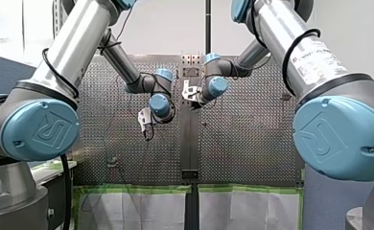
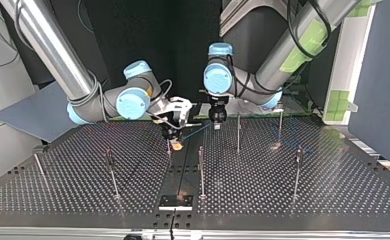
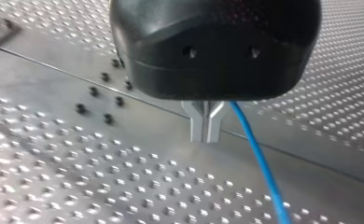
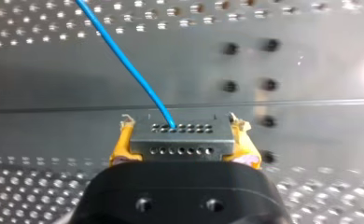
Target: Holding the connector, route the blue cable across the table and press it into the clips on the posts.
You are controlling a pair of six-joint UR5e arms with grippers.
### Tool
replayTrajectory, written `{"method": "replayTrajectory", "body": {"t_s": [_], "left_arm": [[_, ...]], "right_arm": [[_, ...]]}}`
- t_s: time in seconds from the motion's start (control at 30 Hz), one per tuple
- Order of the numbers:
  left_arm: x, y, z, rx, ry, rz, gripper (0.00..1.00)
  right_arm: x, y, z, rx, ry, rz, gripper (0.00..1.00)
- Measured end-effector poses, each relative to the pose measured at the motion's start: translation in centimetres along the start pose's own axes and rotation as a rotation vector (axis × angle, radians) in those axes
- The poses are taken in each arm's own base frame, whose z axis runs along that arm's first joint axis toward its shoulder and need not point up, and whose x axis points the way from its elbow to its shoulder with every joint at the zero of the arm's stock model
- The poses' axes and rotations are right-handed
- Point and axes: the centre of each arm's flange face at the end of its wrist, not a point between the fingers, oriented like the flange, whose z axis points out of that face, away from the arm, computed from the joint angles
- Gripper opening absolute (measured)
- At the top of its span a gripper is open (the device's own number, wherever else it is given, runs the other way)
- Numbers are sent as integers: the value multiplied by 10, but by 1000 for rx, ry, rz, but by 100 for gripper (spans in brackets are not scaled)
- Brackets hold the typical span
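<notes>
My right gripper (image 4: pixel 180 133) is shut on the grey metal connector (image 4: pixel 180 142), which sits between its yellow pads (image 4: pixel 122 145). The blue cable (image 4: pixel 124 56) leaves the connector's top and runs away over the table. In the top view my right gripper (image 2: pixel 175 140) hangs low over the table's middle strip. From it the blue cable (image 2: pixel 198 131) slants up to my left gripper (image 2: pixel 216 125) close beside it. In the left wrist view the metal fingers (image 3: pixel 207 128) are pressed together, and the blue cable (image 3: pixel 259 163) comes out right at their base and runs off over the table.
Several thin posts stand on the perforated table (image 2: pixel 293 205): one (image 2: pixel 201 170) near the middle, one (image 2: pixel 238 132) behind it, others (image 2: pixel 110 170) (image 2: pixel 297 170) at either side. A small plate (image 2: pixel 175 201) lies at the near edge in the top view.
</notes>
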Motion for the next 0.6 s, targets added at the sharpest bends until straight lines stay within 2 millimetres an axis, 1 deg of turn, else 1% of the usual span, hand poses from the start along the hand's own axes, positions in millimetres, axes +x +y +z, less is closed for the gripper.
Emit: {"method": "replayTrajectory", "body": {"t_s": [0.33,0.6], "left_arm": [[-41,-8,-21,14,-29,-8,0],[-69,-16,-39,32,-55,-14,0]], "right_arm": [[50,-11,-33,5,32,0,0],[76,-14,-56,5,60,0,0]]}}
